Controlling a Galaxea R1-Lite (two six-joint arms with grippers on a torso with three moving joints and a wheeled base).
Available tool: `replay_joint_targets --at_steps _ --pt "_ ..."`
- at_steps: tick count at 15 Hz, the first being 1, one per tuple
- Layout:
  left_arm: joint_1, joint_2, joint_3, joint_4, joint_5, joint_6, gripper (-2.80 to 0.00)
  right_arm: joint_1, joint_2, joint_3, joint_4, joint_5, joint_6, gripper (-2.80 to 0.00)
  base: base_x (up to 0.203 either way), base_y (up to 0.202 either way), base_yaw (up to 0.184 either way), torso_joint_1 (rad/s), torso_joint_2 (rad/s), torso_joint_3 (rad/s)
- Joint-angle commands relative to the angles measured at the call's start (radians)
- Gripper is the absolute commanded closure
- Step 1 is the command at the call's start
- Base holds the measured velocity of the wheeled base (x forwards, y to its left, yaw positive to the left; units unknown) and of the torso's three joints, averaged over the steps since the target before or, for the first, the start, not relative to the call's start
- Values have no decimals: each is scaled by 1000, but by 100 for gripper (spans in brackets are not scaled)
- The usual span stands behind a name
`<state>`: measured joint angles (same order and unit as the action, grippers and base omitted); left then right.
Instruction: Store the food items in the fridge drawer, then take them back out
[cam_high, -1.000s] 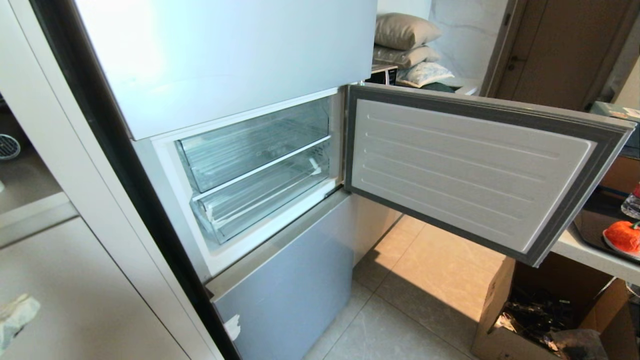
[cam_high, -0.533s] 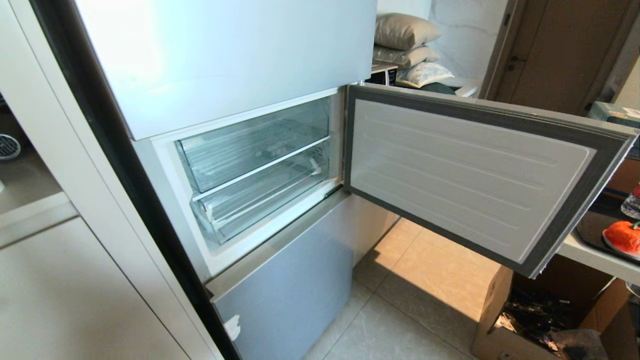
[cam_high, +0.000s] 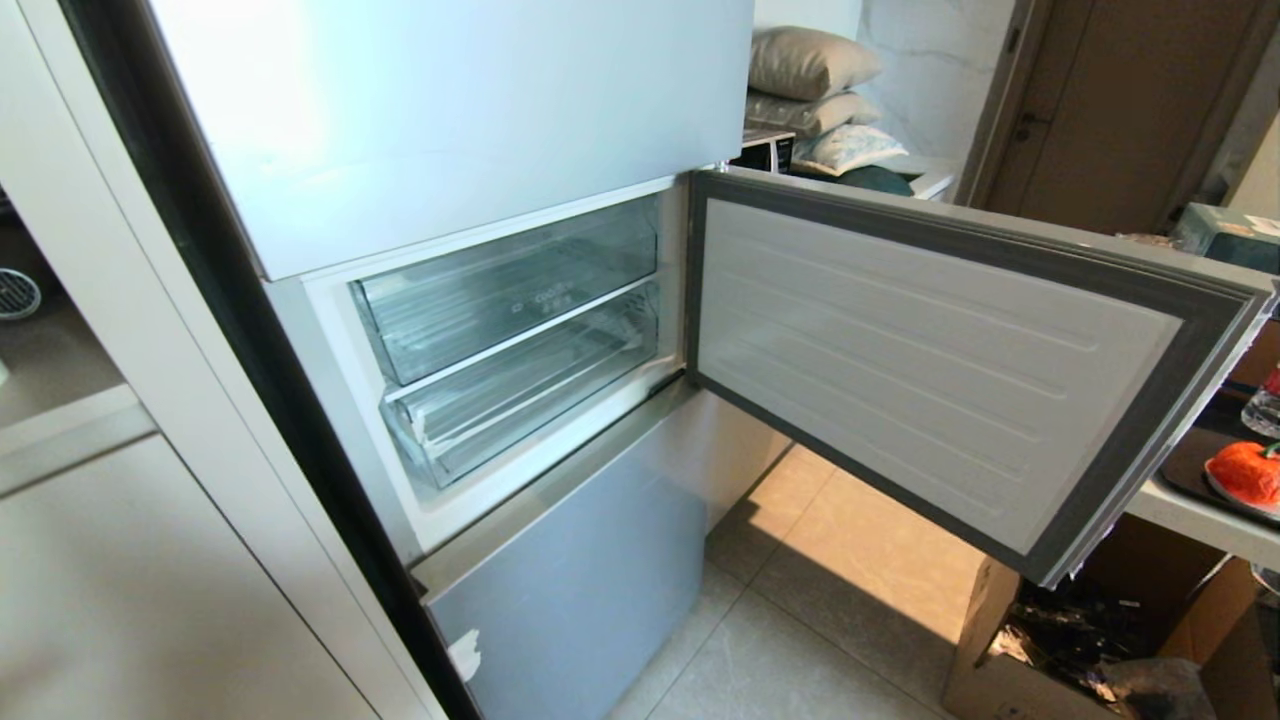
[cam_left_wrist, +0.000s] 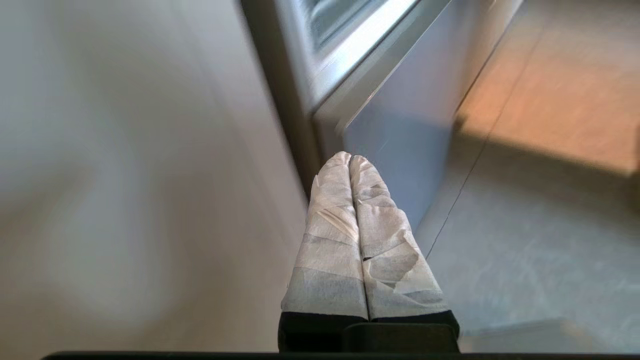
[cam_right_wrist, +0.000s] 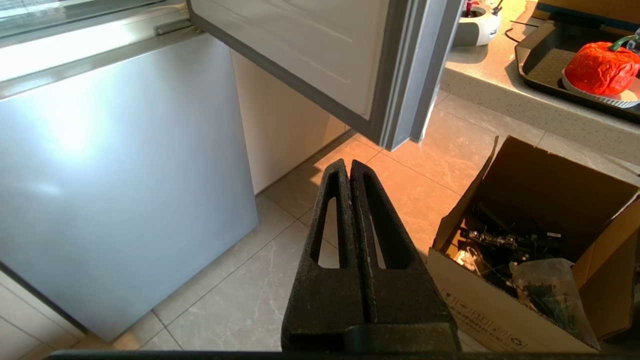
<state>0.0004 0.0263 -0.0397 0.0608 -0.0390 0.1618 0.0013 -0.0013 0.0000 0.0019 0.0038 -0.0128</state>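
The fridge's middle door hangs open to the right, with two clear drawers behind it. The lower one, with a stepped lip, is the fridge drawer; it is pushed in. One orange-red food item with a green stem lies on a white plate at the right, in a dark tray. Neither gripper shows in the head view. My left gripper, wrapped in white tape, is shut and empty low beside the fridge's lower door. Over the floor tiles my black right gripper is shut and empty.
An open cardboard box of cables and bags stands on the floor under the pale counter. The open door's lower corner juts out above the box. A white cabinet flanks the fridge on the left.
The white-wrapped left gripper tip at the head view's lower left edge has dropped out of view. The open fridge door has swung a little further, its free corner lower in the picture.
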Motion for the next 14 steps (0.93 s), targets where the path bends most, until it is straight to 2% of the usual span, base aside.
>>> replay_joint_targets --at_steps 1,4,14 --pt "-3 -25 38 -53 -14 -25 0 0 1 0 1 2 -6 0 0 0 0 0 0 0" --pt "-4 -25 38 -54 39 -160 0 0 1 0 0 -1 5 0 0 0 0 0 0 0" --pt "-3 -25 38 -55 42 -162 0 0 1 0 0 -1 5 0 0 0 0 0 0 0"
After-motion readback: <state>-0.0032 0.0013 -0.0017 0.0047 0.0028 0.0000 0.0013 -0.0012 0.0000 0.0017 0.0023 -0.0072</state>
